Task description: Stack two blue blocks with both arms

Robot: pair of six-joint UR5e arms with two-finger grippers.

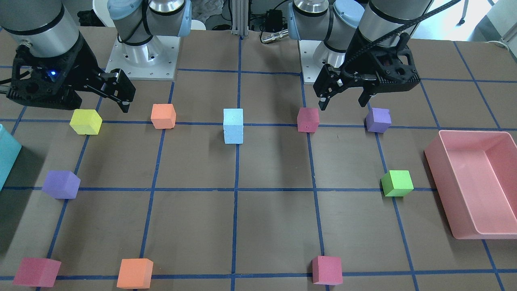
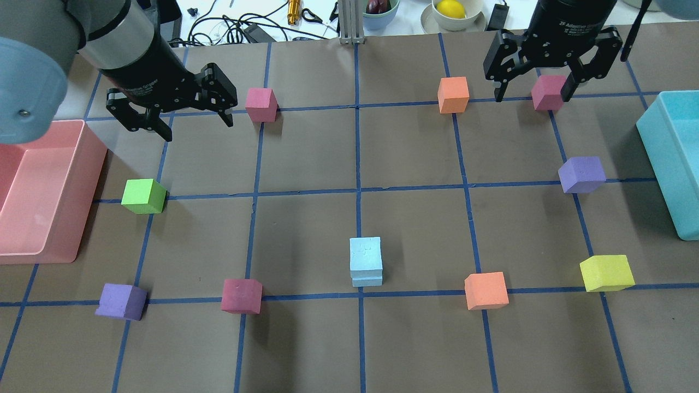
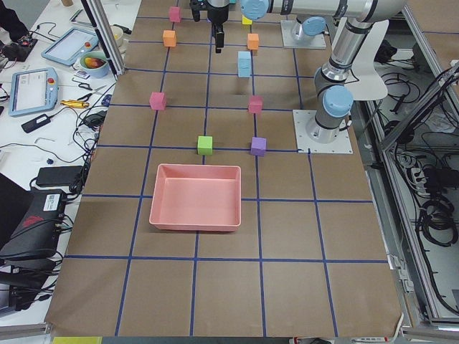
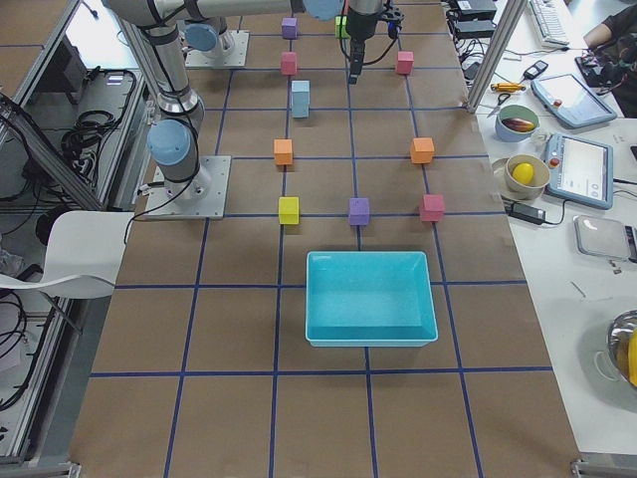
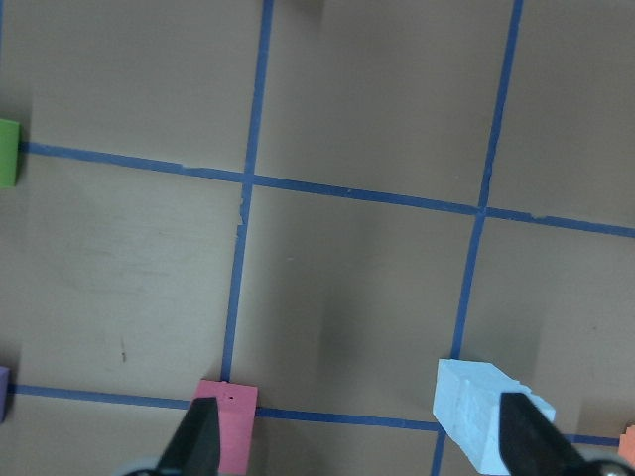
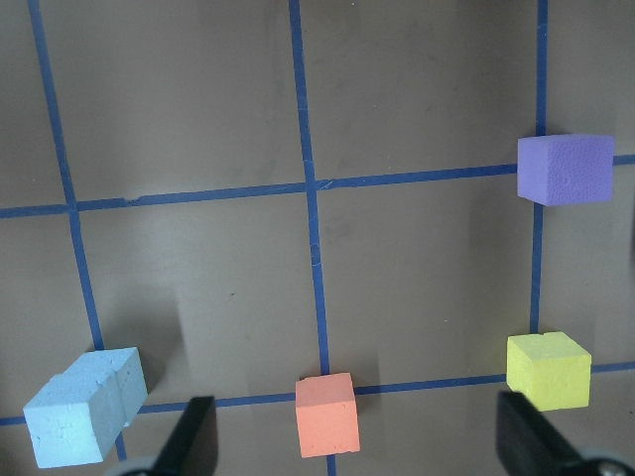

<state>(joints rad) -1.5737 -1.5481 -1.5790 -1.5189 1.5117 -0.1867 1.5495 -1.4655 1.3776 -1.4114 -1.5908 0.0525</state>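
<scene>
The two pale blue blocks stand stacked, the upper block (image 2: 365,254) on the lower block (image 2: 367,281), on a blue tape line near the table's middle. The stack (image 1: 233,125) is upright and nothing touches it. It also shows in the left wrist view (image 5: 481,421) and the right wrist view (image 6: 84,407). My left gripper (image 2: 195,124) (image 1: 342,105) is open and empty, raised over the table's far left part. My right gripper (image 2: 532,97) is open and empty, raised above the table. Both wrist views show spread fingers (image 5: 198,441) (image 6: 193,436) with nothing between.
A pink bin (image 2: 82,164) lies at the left edge and a teal bin (image 2: 663,164) at the right edge. Loose cubes lie around: green (image 2: 143,195), purple (image 2: 121,301) (image 2: 582,174), red (image 2: 241,296) (image 2: 260,103), orange (image 2: 485,290) (image 2: 453,94), yellow (image 2: 606,273).
</scene>
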